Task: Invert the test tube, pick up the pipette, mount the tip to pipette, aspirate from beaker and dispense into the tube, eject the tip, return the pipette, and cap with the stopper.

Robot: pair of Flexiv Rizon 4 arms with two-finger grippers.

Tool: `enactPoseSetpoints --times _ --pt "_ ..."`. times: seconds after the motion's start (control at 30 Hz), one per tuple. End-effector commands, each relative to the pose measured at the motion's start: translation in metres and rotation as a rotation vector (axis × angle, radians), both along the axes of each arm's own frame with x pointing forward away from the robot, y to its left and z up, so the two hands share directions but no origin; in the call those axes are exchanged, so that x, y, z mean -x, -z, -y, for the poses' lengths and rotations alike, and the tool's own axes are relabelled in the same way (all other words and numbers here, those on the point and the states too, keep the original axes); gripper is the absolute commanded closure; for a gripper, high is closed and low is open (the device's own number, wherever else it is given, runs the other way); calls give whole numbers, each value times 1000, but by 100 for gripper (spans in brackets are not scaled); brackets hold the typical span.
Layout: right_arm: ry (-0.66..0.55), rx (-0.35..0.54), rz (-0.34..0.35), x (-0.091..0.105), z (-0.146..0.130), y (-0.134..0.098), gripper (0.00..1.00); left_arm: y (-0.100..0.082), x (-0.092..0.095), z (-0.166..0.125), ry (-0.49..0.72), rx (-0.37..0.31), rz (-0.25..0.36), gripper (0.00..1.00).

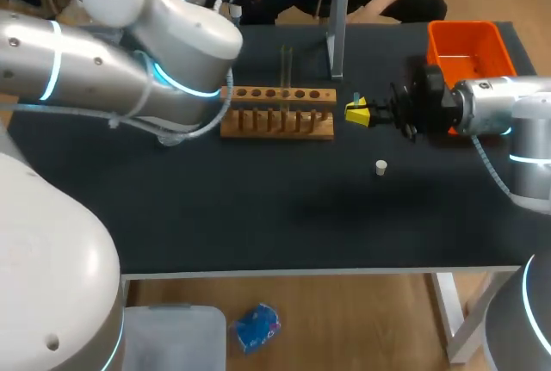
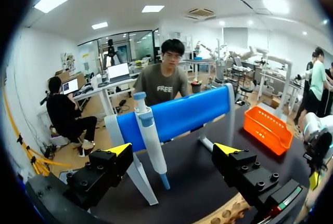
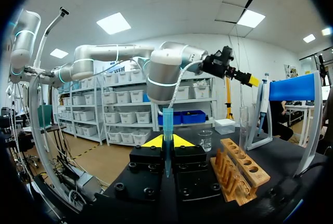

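Head view — one rack, one tube, one stopper, one tip.

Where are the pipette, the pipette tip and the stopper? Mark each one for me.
pipette (image 2: 152, 146), left wrist view, on its white barrel.
pipette tip (image 3: 167, 125), right wrist view, on its blue upper half.
stopper (image 1: 380, 166), head view, on its white top.

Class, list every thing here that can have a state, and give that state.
Left claw: open, empty.
Right claw: shut on tip.
Pipette: hanging on stand.
Tube: upright in rack, uncapped.
Stopper: loose on table.
Beaker: upright, fill unclear.
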State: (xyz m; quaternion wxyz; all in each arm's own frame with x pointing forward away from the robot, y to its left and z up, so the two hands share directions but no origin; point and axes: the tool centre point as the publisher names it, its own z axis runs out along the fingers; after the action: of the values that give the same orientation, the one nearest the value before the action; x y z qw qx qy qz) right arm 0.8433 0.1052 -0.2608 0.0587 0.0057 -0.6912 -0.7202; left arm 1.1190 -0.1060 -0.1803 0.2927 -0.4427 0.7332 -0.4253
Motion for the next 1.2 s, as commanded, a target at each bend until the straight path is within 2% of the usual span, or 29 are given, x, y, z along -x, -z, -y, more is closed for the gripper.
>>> enactPoseSetpoints --times 0.03,0.23,0.67,1.2 --pt "2 2 1 1 0 -1 100 7 -8 5 -69 -7 19 0" --pt "2 2 1 1 0 -1 100 8 -16 8 -114 -1 32 0" --pt "2 2 1 1 0 -1 100 11 -37 4 -235 70 64 0" --pt "2 2 1 1 0 -1 100 16 -52 2 -307 107 80 0"
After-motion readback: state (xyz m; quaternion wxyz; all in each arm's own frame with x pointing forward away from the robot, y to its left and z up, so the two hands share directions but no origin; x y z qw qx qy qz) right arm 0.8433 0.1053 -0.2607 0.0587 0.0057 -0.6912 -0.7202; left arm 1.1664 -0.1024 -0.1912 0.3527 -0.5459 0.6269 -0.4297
